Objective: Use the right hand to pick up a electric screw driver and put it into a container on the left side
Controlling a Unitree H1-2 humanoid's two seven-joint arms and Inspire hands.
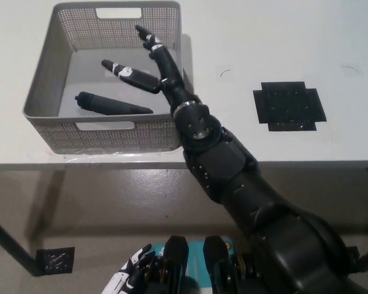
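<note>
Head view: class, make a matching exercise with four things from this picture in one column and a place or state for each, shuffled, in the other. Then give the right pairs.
Things:
1. electric screwdriver
2. right hand
3. left hand
4. black patch

Places or states:
A. on the table, right of the basket
B. at the picture's bottom edge, below the table
C. lying flat inside the basket
D. open, fingers spread over the basket

Pairs: 1-C, 2-D, 3-B, 4-A
</note>
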